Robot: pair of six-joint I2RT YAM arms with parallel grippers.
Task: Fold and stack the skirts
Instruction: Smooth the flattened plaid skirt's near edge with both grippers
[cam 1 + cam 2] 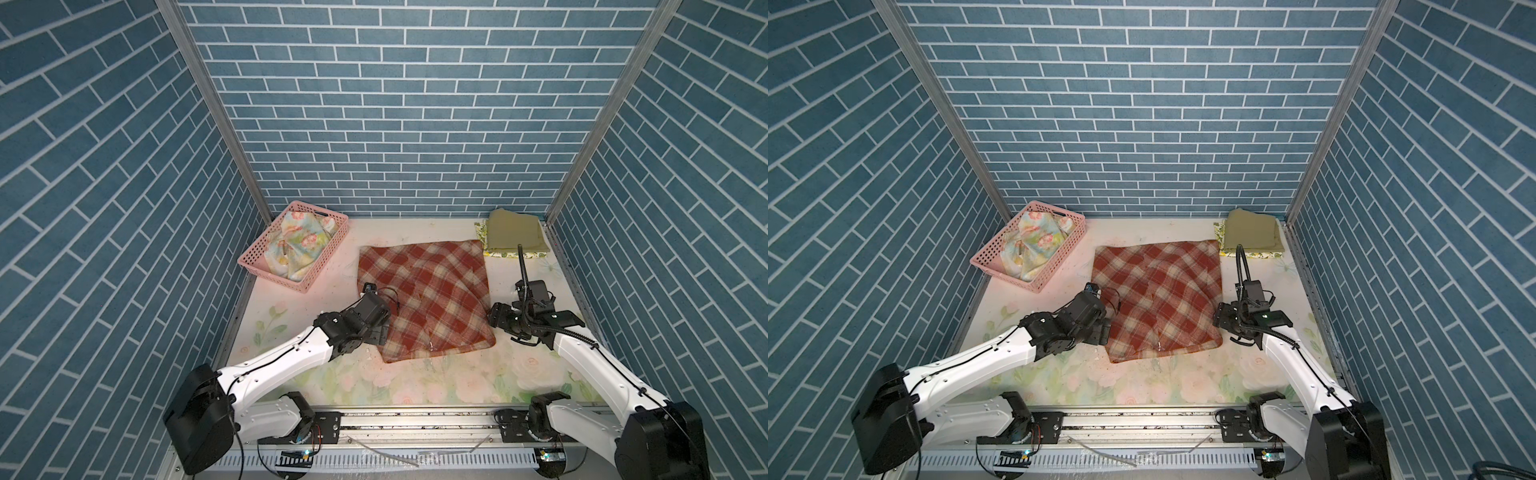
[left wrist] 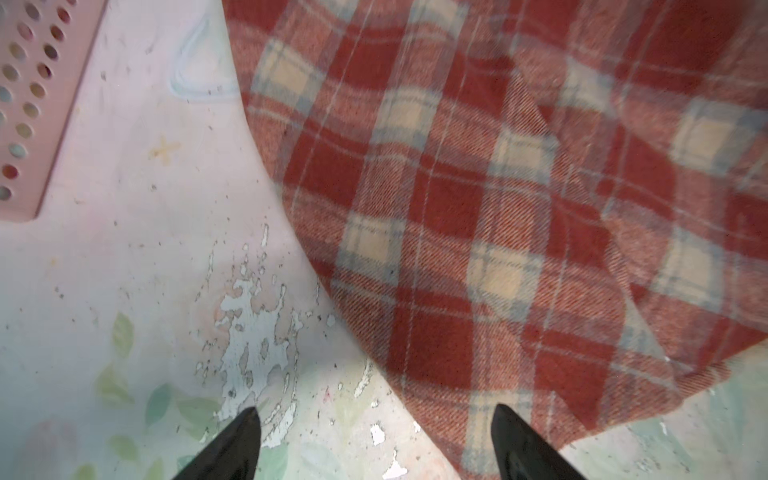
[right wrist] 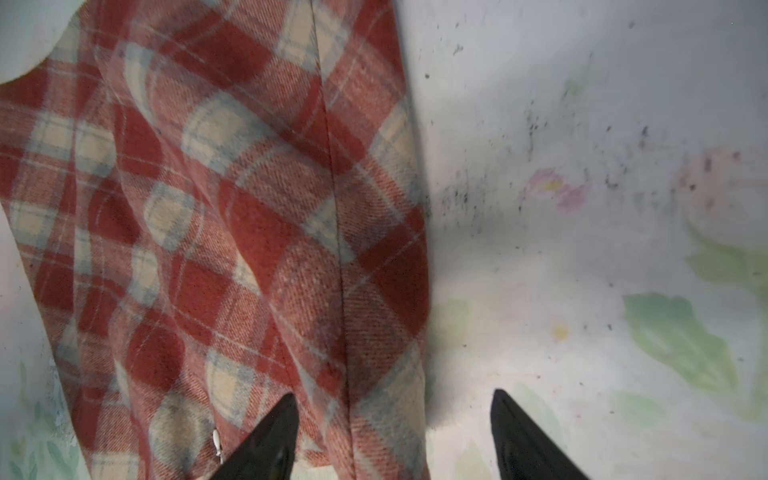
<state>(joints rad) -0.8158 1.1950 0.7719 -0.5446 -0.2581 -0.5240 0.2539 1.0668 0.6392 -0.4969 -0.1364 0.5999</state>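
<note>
While the plaid skirt [image 1: 424, 299] is flanked, the left gripper [image 2: 376, 415] and right gripper [image 3: 395, 397] are held open. Nothing is gripped.

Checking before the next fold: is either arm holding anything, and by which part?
Nothing is held. The left gripper and right gripper both show fingers spread and empty, over opposite edges of the plaid skirt.

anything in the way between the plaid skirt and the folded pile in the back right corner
Nothing visible. The plaid skirt lies with its far corner right beside the pile: olive skirt on lemon skirt. Only the right arm's own cable arches in front of it.
</note>
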